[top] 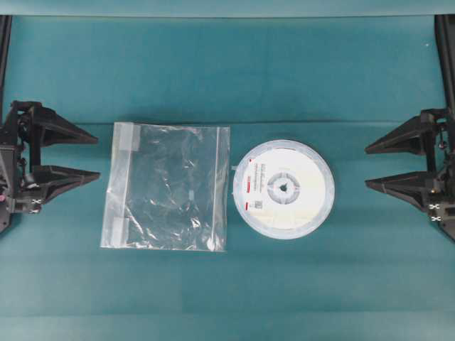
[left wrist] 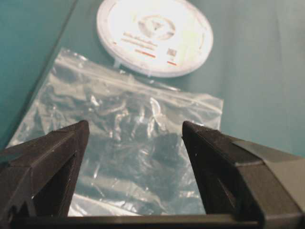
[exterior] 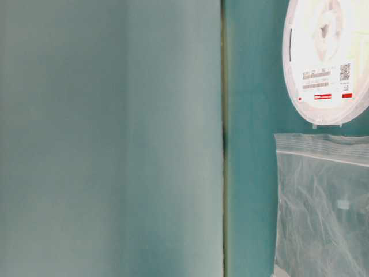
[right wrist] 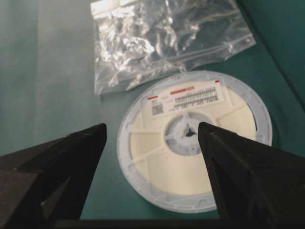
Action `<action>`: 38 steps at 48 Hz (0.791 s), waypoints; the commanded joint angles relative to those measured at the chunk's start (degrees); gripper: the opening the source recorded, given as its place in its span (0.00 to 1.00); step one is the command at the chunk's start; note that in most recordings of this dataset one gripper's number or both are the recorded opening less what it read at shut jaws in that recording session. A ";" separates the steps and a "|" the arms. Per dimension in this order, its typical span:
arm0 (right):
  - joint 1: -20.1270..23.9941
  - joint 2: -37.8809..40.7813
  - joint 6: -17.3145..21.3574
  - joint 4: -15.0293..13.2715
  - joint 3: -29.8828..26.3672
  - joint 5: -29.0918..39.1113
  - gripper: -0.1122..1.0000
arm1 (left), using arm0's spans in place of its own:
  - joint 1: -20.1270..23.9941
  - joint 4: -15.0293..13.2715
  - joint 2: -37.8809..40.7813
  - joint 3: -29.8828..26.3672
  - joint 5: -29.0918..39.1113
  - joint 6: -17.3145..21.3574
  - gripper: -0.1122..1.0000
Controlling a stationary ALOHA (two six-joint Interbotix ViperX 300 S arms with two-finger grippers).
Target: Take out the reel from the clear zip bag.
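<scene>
The reel [top: 284,189] lies flat on the teal table, outside the clear zip bag [top: 168,187] and just right of it, with a narrow gap between them. It is a pale-cream disc with a grey spoked hub and a white label with red marks [right wrist: 190,98]. The bag is crinkled and flat, with nothing inside, its zip strip toward the reel [left wrist: 157,88]. My left gripper [top: 91,155] stands open at the table's left, short of the bag's left edge. At the right side my right gripper [top: 372,167] is open too, apart from the reel [right wrist: 193,140]. Neither holds anything.
A teal cloth covers the table [top: 227,298], with a fold line [top: 227,122] running across behind the bag and reel. The table-level view shows the reel [exterior: 328,57] and the bag [exterior: 323,202] at its right edge, beside a dark seam [exterior: 223,138].
</scene>
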 commanded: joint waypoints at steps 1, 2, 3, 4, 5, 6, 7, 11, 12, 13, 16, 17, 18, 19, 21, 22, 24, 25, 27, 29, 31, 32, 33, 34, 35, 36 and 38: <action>-0.18 0.00 -1.05 0.00 -0.62 -0.18 0.90 | -0.09 0.18 0.26 -1.41 -0.62 0.09 0.87; -0.18 -0.09 -1.32 0.00 -0.62 -0.18 0.90 | -0.09 0.18 0.18 -1.41 -0.53 0.09 0.88; -0.18 -0.18 -1.49 0.00 -0.62 -0.18 0.90 | -0.09 0.18 0.18 -1.41 -0.62 0.09 0.88; -0.18 -0.18 -1.76 -0.09 -0.79 -0.18 0.90 | -0.09 0.18 0.18 -1.41 -0.53 0.09 0.88; -0.18 -0.26 -1.93 0.00 -0.62 -0.18 0.90 | -0.09 0.09 0.18 -1.32 -0.53 0.09 0.87; -0.18 -0.35 -2.20 -0.09 -0.79 -0.18 0.90 | -0.09 0.18 0.18 -1.32 -0.53 0.00 0.87; -0.18 -0.44 -2.46 -0.09 -0.79 -0.18 0.90 | -0.09 0.18 0.18 -1.41 -0.53 0.00 0.87; -0.18 -0.97 -3.34 -0.09 -0.88 -0.35 0.90 | -0.09 0.18 0.09 -1.41 -0.62 -0.18 0.88; -0.18 -1.14 -3.60 -0.09 -0.88 -0.44 0.90 | -0.09 0.18 0.09 -1.41 -0.70 -0.18 0.88; -0.18 -1.23 -3.69 -0.09 -0.88 -0.35 0.89 | -0.09 0.18 0.18 -1.41 -0.70 -0.18 0.88; -0.18 -1.49 -3.78 -0.09 -0.88 -0.35 0.89 | -0.09 0.18 0.09 -1.41 -0.88 -0.26 0.87; -0.18 -1.58 -3.78 -0.09 -0.88 -0.35 0.89 | -0.09 0.18 0.09 -1.41 -0.88 -0.26 0.87; -0.18 -1.58 -3.78 -0.09 -0.97 -0.26 0.89 | -0.09 0.18 0.09 -1.41 -0.97 -0.26 0.87; -0.18 -1.58 -3.78 -0.09 -0.88 -0.26 0.89 | -0.09 0.18 0.00 -1.41 -0.97 -0.26 0.87; -0.18 -1.58 -3.78 -0.09 -0.88 -0.18 0.89 | -0.09 0.18 0.00 -1.41 -0.97 -0.35 0.88; -0.18 -1.58 -3.78 0.00 -0.88 -0.18 0.89 | -0.09 0.18 -0.09 -1.41 -1.05 -0.35 0.88; -0.18 -1.58 -3.78 -0.09 -0.88 -0.18 0.89 | -0.09 0.18 -0.09 -1.41 -1.05 -0.35 0.87; -0.18 -1.58 -3.78 0.00 -0.88 -0.18 0.89 | -0.09 0.18 -0.18 -1.41 -0.97 -0.35 0.88; -0.18 -1.58 -3.78 -0.09 -0.88 -0.18 0.89 | -0.09 0.18 -0.26 -1.41 -0.97 -0.35 0.88; -0.18 -1.58 -3.78 -0.09 -0.88 -0.18 0.89 | -0.09 0.18 -0.26 -1.41 -0.97 -0.35 0.87; -0.18 -1.49 -3.69 0.00 -0.79 -0.18 0.89 | -0.09 0.18 -0.26 -1.41 -0.97 -0.35 0.87; -0.18 -1.49 -3.69 -0.09 -0.79 -0.09 0.89 | -0.09 0.18 -0.35 -1.41 -1.05 -0.35 0.87; -0.18 -1.41 -3.69 0.00 -0.79 -0.18 0.89 | -0.09 0.18 -0.35 -1.41 -0.97 -0.35 0.87; -0.18 -1.32 -3.69 -0.09 -0.79 -0.18 0.89 | -0.09 0.18 -0.35 -1.41 -1.05 -0.35 0.88; -0.18 -1.32 -3.60 -0.09 -0.79 -0.18 0.89 | -0.09 0.18 -0.35 -1.41 -0.97 -0.35 0.88; -0.18 -1.32 -3.60 -0.09 -0.79 -0.18 0.89 | -0.09 0.18 -0.35 -1.41 -0.97 -0.35 0.88; -0.18 -1.32 -3.60 -0.09 -0.79 -0.18 0.89 | -0.09 0.09 -0.35 -1.41 -0.97 -0.35 0.87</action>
